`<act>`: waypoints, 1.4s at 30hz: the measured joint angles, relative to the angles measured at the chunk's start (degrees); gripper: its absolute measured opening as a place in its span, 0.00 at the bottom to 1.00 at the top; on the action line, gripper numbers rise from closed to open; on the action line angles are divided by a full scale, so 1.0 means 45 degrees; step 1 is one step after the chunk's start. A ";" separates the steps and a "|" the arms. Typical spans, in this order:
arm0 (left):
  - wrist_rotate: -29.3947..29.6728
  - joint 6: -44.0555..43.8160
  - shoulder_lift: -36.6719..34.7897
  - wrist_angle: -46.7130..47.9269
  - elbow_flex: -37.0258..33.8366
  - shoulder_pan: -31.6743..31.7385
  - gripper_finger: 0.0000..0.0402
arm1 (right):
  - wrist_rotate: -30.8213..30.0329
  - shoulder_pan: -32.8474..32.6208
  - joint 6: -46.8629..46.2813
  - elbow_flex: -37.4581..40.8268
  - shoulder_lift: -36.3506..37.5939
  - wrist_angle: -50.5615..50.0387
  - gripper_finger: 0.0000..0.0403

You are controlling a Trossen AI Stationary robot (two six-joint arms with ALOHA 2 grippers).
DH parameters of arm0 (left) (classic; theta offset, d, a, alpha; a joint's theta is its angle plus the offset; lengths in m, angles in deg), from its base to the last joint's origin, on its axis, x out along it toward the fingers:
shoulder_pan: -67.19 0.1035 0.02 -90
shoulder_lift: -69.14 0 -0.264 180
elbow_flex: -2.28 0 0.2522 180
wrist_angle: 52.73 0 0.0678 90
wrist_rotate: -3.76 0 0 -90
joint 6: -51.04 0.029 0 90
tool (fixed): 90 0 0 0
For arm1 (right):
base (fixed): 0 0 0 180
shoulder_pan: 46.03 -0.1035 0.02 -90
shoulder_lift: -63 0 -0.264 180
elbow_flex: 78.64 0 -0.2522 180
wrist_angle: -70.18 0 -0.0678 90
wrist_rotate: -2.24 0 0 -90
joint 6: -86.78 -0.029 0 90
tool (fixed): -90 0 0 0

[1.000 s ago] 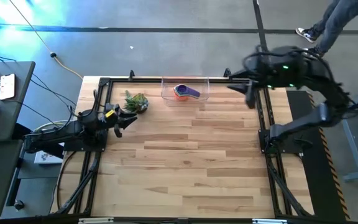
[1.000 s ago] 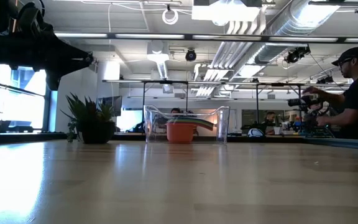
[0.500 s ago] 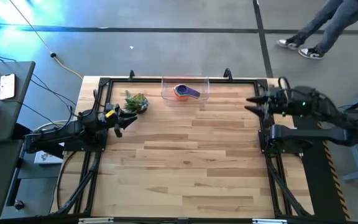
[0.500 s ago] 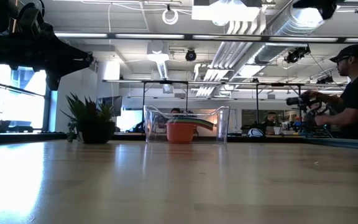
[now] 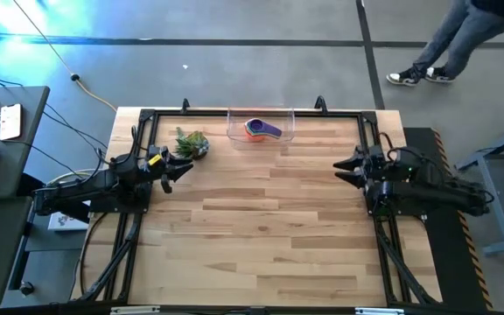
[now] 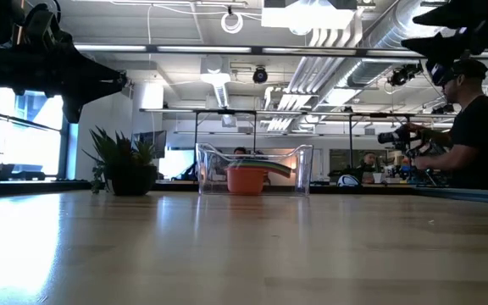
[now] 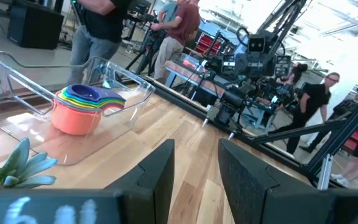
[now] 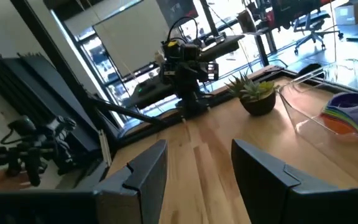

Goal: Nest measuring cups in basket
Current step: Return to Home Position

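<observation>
The measuring cups (image 5: 259,129) sit nested in one stack, orange outermost and purple on top, inside the clear basket (image 5: 233,133) at the middle of the table's far edge. In the left wrist view the cups (image 7: 82,107) rest on the basket's floor. My left gripper (image 5: 182,168) waits open at the table's left edge, pointing level across the table. My right gripper (image 5: 339,166) hovers open at the right edge and points level toward the left. Neither gripper has anything between its fingers.
A small potted plant (image 5: 192,143) stands left of the basket, close to my left gripper. Black frame rails run along the table's left, right and far edges. A person (image 6: 481,135) stands beyond the table on the right. Bare wood fills the table's middle and near half.
My right arm has come down from high over the table's far right corner and drawn back to the right edge, rolling as it sank; its gripper now points level. The cups, the basket and my left arm have stayed put.
</observation>
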 joint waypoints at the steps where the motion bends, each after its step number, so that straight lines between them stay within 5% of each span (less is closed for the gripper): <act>1: -0.0002 0.0000 0.0000 0.0003 0.0000 -0.0003 0.28 | 0.0000 0.0000 -0.0162 0.0227 0.0105 0.0232 0.42; 18: -0.0005 0.0005 0.0000 -0.0002 0.0010 -0.0002 0.28 | 0.0723 -0.0005 -0.1315 0.3840 0.0538 0.3609 0.42; 42: -0.0005 0.0005 0.0000 0.0003 0.0010 -0.0003 0.28 | -0.0801 0.0000 -0.0642 0.3837 0.0420 0.3374 0.42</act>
